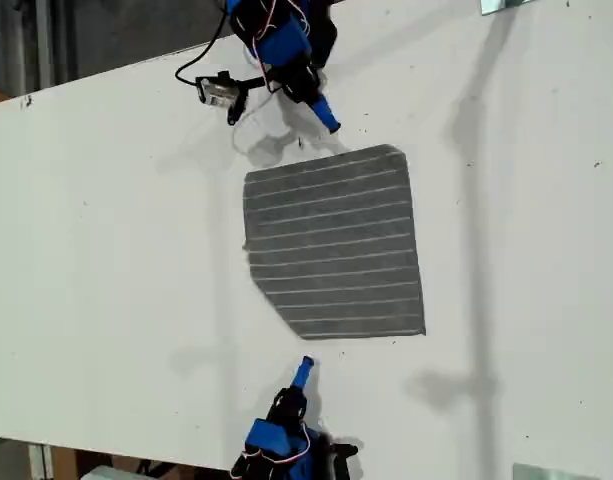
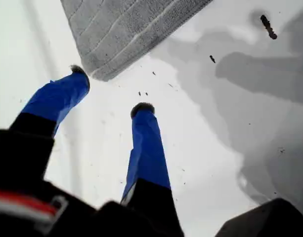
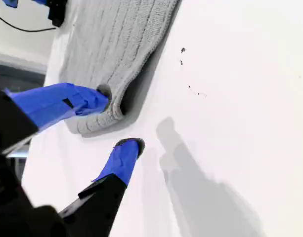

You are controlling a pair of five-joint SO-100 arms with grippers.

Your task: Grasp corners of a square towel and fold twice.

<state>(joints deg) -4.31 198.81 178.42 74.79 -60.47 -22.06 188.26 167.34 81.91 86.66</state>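
On the counter [image 1: 106, 250], mid exterior view, the towel [image 1: 336, 245] is laid flat. Soft, limp and light, so it is best pinched at the corners [image 2: 104, 69]. First claw [image 2: 110, 89] is spread just short of one. Second claw [image 3: 119, 117] is spread, one finger touching cloth.

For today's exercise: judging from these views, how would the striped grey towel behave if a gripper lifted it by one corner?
The towel would probably droop, being soft ribbed cloth lying flat. It looks light and unlikely to slip, given its coarse weave.

White table [image 1: 106, 200], grey striped towel [image 1: 336, 245] flat on it
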